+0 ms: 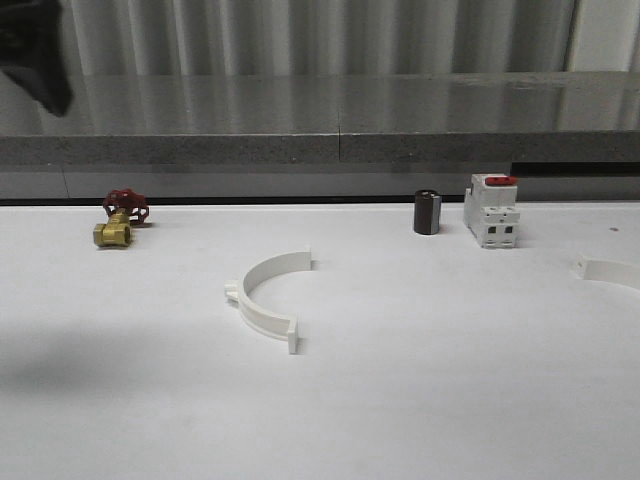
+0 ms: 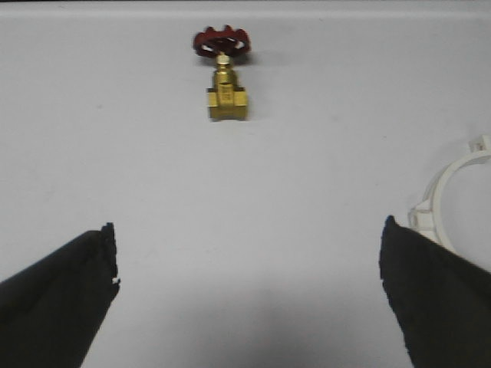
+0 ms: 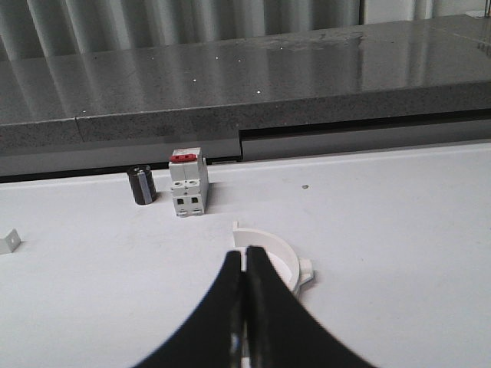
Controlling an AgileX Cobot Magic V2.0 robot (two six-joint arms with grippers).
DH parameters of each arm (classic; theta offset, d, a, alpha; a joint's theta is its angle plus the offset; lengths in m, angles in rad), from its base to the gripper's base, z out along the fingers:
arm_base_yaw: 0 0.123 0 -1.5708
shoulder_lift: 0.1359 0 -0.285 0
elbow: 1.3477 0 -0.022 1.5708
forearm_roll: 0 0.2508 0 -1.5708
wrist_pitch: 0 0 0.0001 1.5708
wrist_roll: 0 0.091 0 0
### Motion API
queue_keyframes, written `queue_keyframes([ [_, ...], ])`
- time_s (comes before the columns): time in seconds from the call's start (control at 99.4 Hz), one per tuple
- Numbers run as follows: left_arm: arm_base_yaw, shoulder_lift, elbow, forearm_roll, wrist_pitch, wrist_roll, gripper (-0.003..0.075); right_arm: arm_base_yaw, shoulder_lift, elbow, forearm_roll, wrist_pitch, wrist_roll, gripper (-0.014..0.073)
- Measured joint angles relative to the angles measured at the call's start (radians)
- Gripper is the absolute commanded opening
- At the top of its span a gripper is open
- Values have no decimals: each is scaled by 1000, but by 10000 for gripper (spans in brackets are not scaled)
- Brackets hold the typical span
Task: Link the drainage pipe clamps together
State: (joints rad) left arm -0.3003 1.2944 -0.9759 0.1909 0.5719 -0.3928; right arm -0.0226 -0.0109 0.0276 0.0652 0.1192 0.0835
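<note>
Two white half-ring drainage pipe clamps lie well apart on the white tabletop [image 1: 120, 400], not yet joined. One clamp half [image 1: 268, 295] rests near the middle, standing on its edge with its open side facing the robot's right and its end tabs toward the back and the front. The other clamp half [image 1: 608, 271] sits at the far right edge of the front view.

The left end effector [image 2: 245, 295] hangs above the tabletop with its fingers [image 2: 65, 295] spread wide and nothing between them; the middle clamp half [image 2: 453, 199] lies just beside its right-hand finger, outside the gap, so this arm looks the nearer one to that piece. The right end effector [image 3: 245, 307] has its fingertips pressed together, gripping nothing that can be made out, with the right-hand clamp half [image 3: 272, 261] directly ahead of and partly behind the tips, its arc curving away.

Along the back of the tabletop stand a brass gate valve with a red handwheel [image 1: 118, 222], a small dark cylinder [image 1: 427, 212] and a white, red-topped breaker [image 1: 491, 211], all clear of the clamps.

Each arm likely needs to take the half nearest it.
</note>
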Motion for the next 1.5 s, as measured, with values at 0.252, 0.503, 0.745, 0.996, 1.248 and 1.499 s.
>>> queue_keyframes([
  [0.252, 84, -336, 237, 8, -18, 17, 670, 0, 0, 0, 0, 0, 0, -118],
  [0.503, 95, -708, 456, 12, -20, 20, 439, 0, 0, 0, 0, 0, 0, -118],
  [0.745, 95, -841, 512, 12, -14, 20, -18, 0, 0, 0, 0, 0, 0, -118],
  [0.996, 95, -855, 514, 12, -14, 20, -20, 0, 0, 0, 0, -18, 0, -118],
  [1.248, 97, -855, 514, 12, -12, 20, -20, 0, 10, -106, 0, 34, 0, -118],
  [1.499, 97, -855, 514, 12, -11, 20, -20, 0, 306, -384, 0, 242, 0, -118],
])
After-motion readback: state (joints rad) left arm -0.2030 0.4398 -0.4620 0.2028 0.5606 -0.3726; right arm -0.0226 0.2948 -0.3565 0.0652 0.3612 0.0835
